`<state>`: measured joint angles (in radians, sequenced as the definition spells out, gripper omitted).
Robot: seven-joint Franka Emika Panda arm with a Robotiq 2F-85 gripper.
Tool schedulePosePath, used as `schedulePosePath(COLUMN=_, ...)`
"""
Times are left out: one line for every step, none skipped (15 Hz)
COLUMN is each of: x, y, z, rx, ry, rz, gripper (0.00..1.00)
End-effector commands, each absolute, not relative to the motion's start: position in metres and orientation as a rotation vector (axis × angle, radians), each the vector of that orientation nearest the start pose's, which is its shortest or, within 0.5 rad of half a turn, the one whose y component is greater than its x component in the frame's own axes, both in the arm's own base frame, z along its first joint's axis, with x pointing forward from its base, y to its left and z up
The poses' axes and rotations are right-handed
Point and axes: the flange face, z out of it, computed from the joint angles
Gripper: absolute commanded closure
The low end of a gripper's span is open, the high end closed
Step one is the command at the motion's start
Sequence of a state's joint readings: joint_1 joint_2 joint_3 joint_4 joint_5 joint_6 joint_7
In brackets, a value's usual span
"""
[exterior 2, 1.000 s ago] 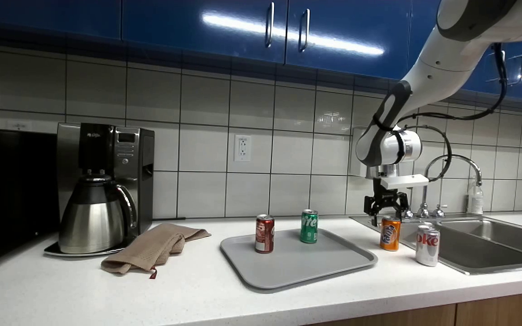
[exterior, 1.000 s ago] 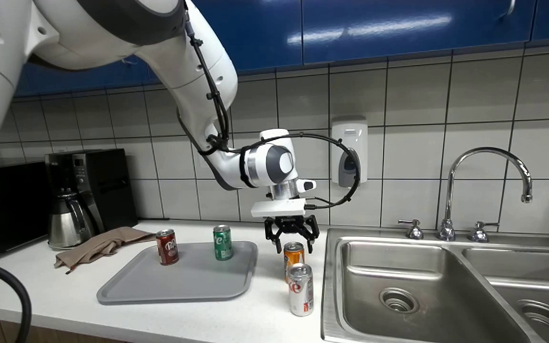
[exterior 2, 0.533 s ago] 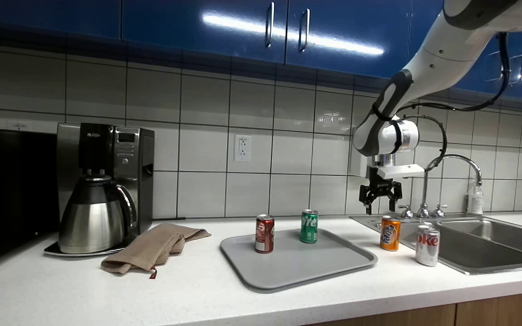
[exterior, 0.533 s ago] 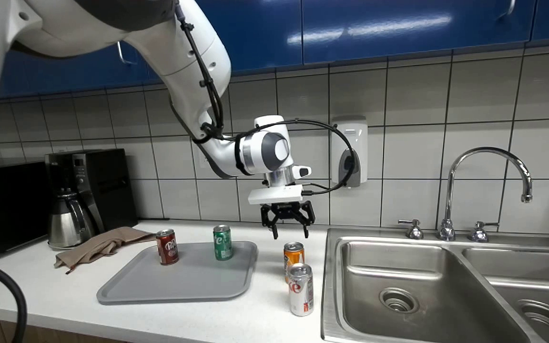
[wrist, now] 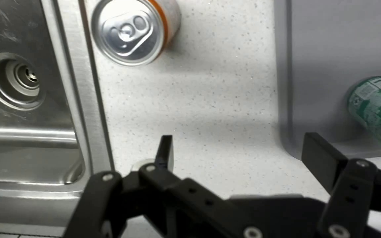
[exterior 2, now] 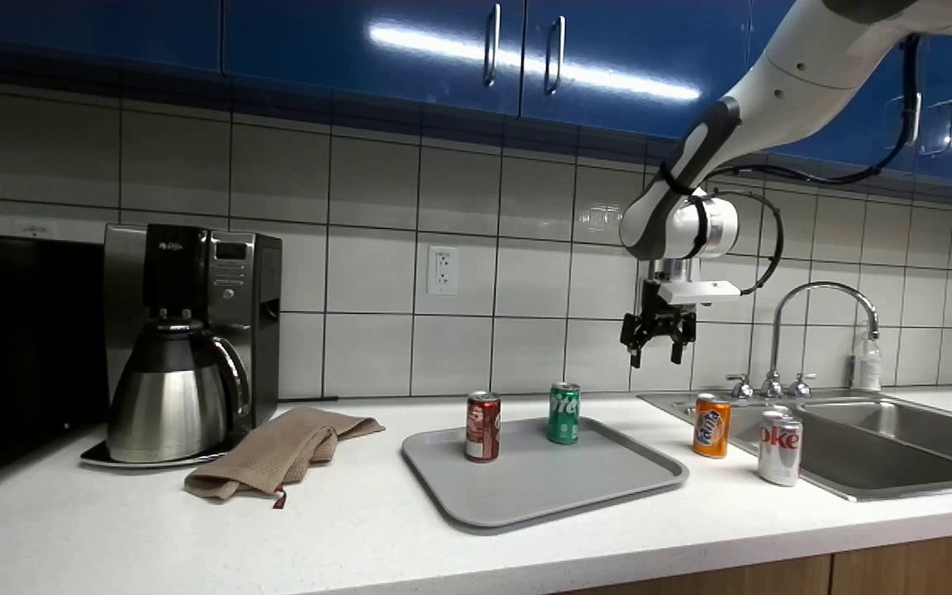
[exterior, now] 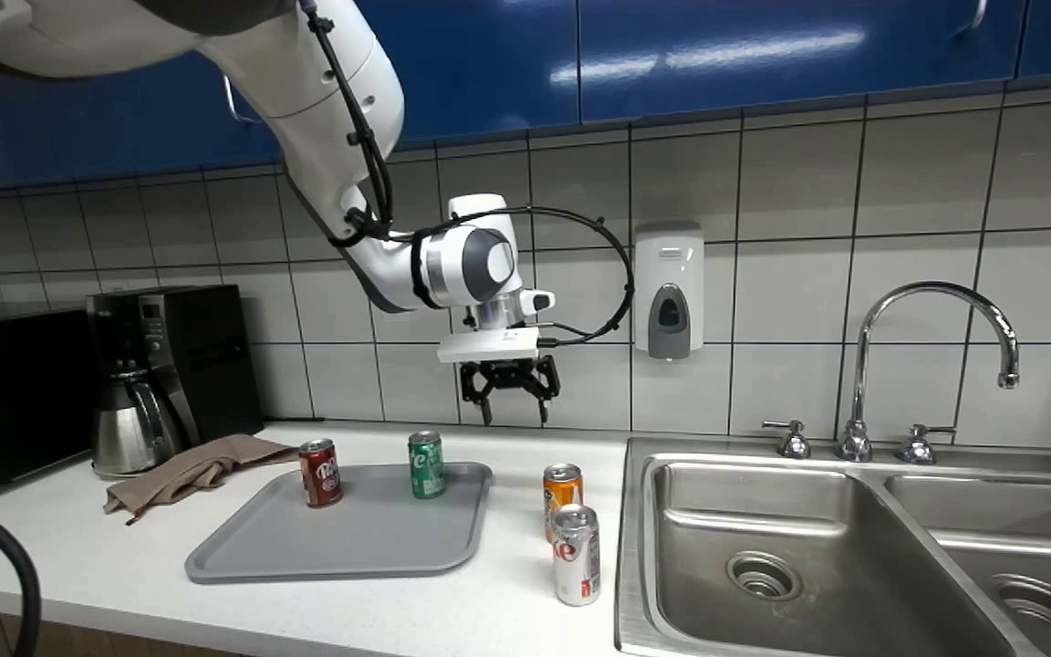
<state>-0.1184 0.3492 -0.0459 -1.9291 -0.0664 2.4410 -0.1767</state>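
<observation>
My gripper (exterior: 515,416) (exterior 2: 656,359) (wrist: 238,142) hangs in the air above the counter, open, with nothing between its fingers. Below it and nearer the sink, an orange Fanta can (exterior: 562,490) (exterior 2: 711,426) (wrist: 129,33) stands upright, apart from the fingers. Close by is an upright silver Diet Coke can (exterior: 577,555) (exterior 2: 780,448), which partly hides the orange one in an exterior view. On a grey tray (exterior: 343,543) (exterior 2: 525,496) (wrist: 322,43) stand a green Sprite can (exterior: 426,465) (exterior 2: 564,413) (wrist: 380,109) and a dark red Dr Pepper can (exterior: 320,474) (exterior 2: 483,427).
A steel double sink (exterior: 763,511) (exterior 2: 873,446) with a tall faucet (exterior: 936,287) adjoins the cans. A soap dispenser (exterior: 669,292) is on the tiled wall. A brown cloth (exterior 2: 286,454) lies before the coffee maker (exterior 2: 178,364). Blue cabinets (exterior 2: 377,49) hang overhead.
The open gripper has risen off the orange can and shifted left towards the tray in both exterior views. The cans and tray have stayed put.
</observation>
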Motion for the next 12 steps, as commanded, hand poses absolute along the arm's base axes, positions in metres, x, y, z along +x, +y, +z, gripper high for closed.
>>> schedulePosePath(x=0.626, y=-0.078, z=0.337, rx=-3.180, ry=-0.188, rz=-0.283, gripper=0.00)
schedulePosePath(x=0.627, y=-0.070, z=0.338, rx=-3.174, ry=-0.203, rz=-0.286, gripper=0.00)
schedulePosePath(x=0.628, y=-0.063, z=0.338, rx=-3.167, ry=-0.216, rz=-0.288, gripper=0.00)
schedulePosePath(x=0.628, y=-0.056, z=0.338, rx=-3.161, ry=-0.229, rz=-0.289, gripper=0.00)
schedulePosePath(x=0.629, y=-0.049, z=0.338, rx=-3.153, ry=-0.242, rz=-0.289, gripper=0.00)
schedulePosePath(x=0.629, y=-0.041, z=0.339, rx=-3.146, ry=-0.258, rz=-0.292, gripper=0.00)
schedulePosePath(x=0.629, y=-0.033, z=0.341, rx=-3.141, ry=-0.274, rz=-0.295, gripper=0.00)
schedulePosePath(x=0.630, y=-0.024, z=0.343, rx=-3.136, ry=-0.293, rz=-0.299, gripper=0.00)
schedulePosePath(x=0.630, y=-0.015, z=0.344, rx=-3.132, ry=-0.312, rz=-0.304, gripper=0.00)
schedulePosePath(x=0.629, y=-0.005, z=0.346, rx=-3.128, ry=-0.334, rz=-0.307, gripper=0.00)
schedulePosePath(x=0.629, y=0.004, z=0.348, rx=-3.122, ry=-0.354, rz=-0.310, gripper=0.00)
schedulePosePath(x=0.628, y=0.015, z=0.349, rx=-3.116, ry=-0.378, rz=-0.314, gripper=0.00)
